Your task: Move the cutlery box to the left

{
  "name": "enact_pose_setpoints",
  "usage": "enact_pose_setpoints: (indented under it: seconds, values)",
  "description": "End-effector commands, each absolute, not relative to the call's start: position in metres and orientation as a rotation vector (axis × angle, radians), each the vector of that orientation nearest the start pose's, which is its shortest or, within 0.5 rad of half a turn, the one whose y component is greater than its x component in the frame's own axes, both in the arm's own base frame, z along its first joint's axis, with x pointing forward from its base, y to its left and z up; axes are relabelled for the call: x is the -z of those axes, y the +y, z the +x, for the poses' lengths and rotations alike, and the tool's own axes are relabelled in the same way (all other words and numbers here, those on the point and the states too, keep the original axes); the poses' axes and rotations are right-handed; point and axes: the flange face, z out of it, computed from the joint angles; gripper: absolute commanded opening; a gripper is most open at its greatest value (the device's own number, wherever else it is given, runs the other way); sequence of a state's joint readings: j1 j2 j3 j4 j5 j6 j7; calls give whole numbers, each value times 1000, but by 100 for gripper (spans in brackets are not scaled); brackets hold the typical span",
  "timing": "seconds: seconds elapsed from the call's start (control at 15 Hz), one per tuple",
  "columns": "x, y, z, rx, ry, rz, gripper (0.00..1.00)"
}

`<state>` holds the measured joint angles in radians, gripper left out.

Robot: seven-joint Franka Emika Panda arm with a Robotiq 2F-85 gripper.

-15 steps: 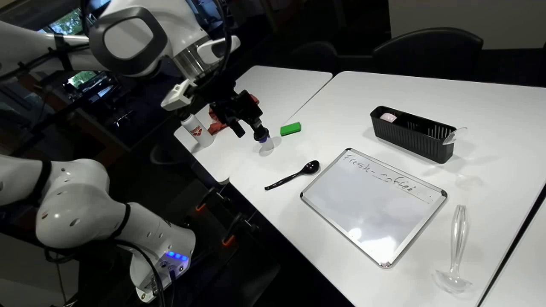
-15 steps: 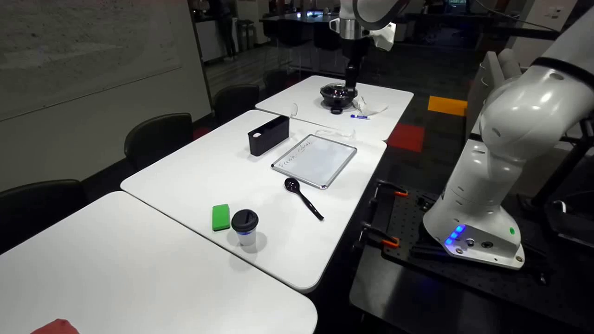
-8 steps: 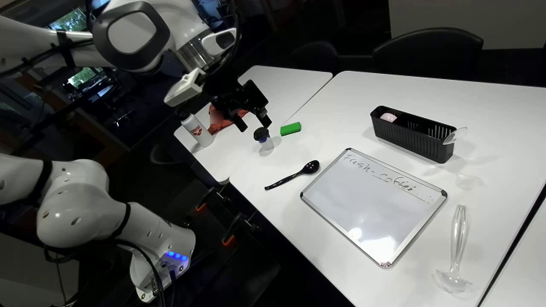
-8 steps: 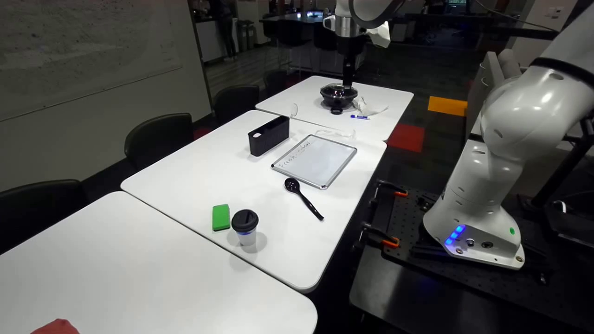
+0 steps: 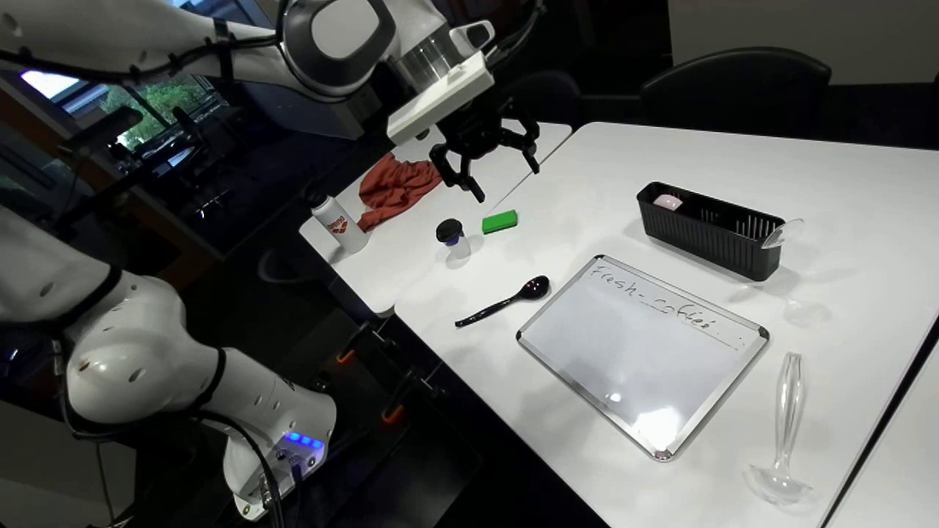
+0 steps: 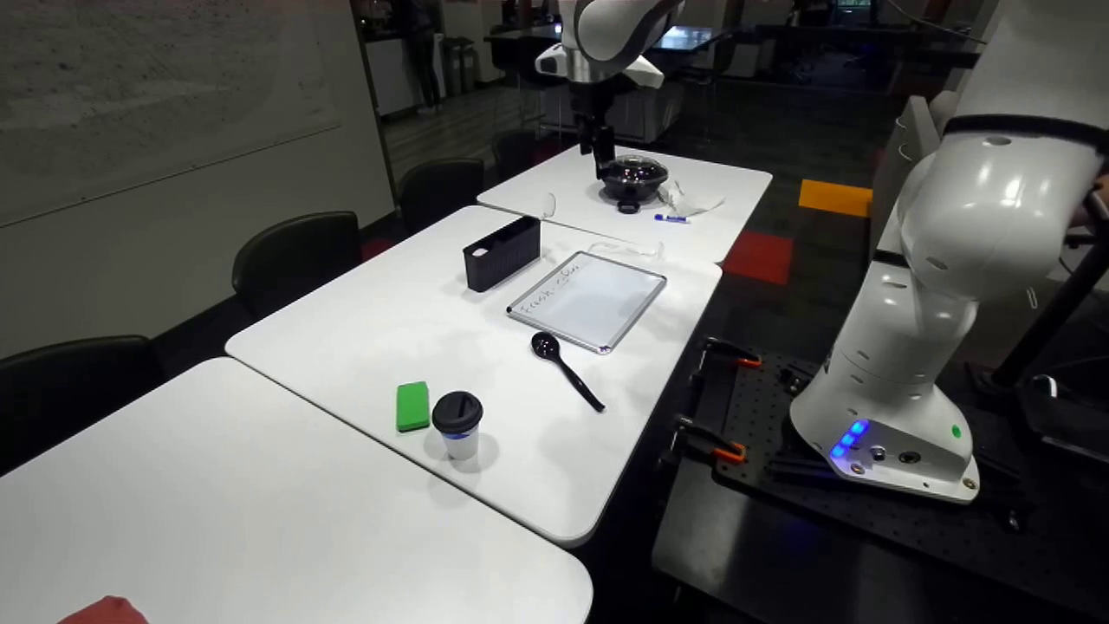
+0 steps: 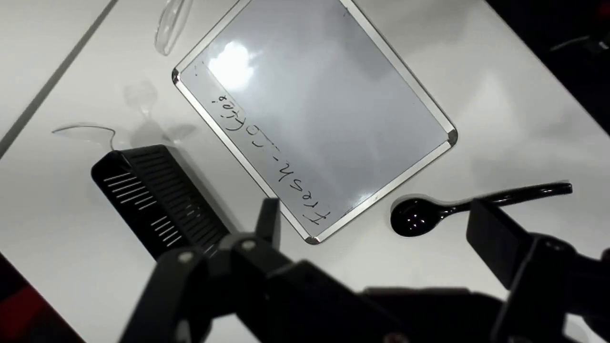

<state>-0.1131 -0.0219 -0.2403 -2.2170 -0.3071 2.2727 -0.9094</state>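
Observation:
The cutlery box [image 5: 704,240] is a small black oblong bin with ribbed sides. It stands upright on the white table in both exterior views [image 6: 504,258]. A pale round thing sits inside one end, and a clear utensil sticks out over the other end. My gripper [image 5: 508,182] is open and empty, held above the table and apart from the box. It also shows in an exterior view [image 6: 596,163]. In the wrist view the fingers [image 7: 374,209] are spread wide. The box [image 7: 162,200] lies left of them there, its near end hidden behind the left finger.
A framed whiteboard [image 5: 638,359] lies beside the box. A black spoon [image 5: 532,288], a green eraser [image 5: 499,221], a lidded cup [image 5: 450,233] and a clear ladle [image 5: 786,411] are on the table. A bottle [image 5: 342,226] and red cloth [image 5: 396,187] lie farther off.
In an exterior view my gripper has moved right and up, away from over the cup and towards the box's side. It has also turned, so the spread fingers show. The box has not moved.

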Motion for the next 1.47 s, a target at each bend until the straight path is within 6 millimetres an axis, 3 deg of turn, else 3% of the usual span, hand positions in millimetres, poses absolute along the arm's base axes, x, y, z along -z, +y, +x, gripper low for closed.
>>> enact_pose_setpoints:
  seconds: [0.0,0.07,0.13,0.33,0.6,0.8,1.13,1.4]
  values:
    - [-368,-221,551,-163,-1490,-2980,100]
    - [-365,-226,558,-204,-1514,-2972,100]
    - [-369,-212,535,-182,-1442,-3012,100]
    - [-356,-225,554,-218,-1497,-2988,100]
    - [-357,-226,557,-214,-1502,-2990,100]
    - [-344,-242,579,-172,-1673,-2965,100]
    - [-297,-271,621,-107,-1895,-2854,100]
    - [-239,-297,651,-58,-1915,-2774,100]
